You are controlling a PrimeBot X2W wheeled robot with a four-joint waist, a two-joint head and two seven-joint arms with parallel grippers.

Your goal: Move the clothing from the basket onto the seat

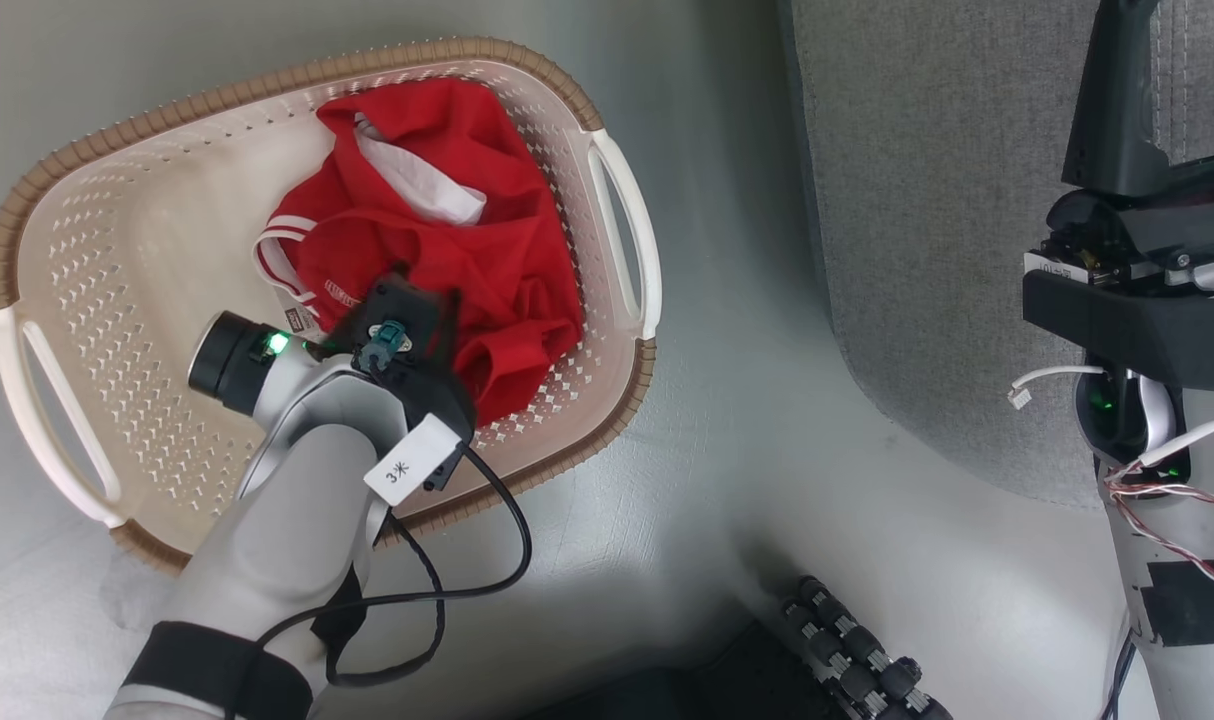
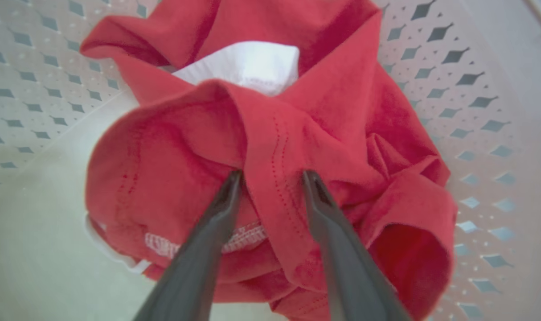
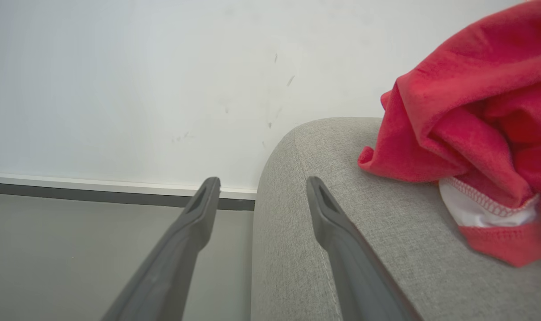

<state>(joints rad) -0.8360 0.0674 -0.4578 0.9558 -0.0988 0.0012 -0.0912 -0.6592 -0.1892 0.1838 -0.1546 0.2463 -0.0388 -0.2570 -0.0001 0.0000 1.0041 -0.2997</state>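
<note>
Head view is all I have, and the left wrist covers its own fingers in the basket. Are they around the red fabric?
Observer: Left wrist view: the left gripper has its fingers apart, a raised fold of the clothing between them.
Operator: Anything on the seat yet?
Observer: Right wrist view: a red garment lies on the seat.
Operator: And the right gripper?
Observer: The right gripper is open, holding nothing, at the seat's rounded edge.

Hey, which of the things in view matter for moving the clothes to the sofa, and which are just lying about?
Job: red clothing in the basket; red garment already on the grey sofa; left gripper.
Not part of it: black cable, white paper tag, skirting board.
</note>
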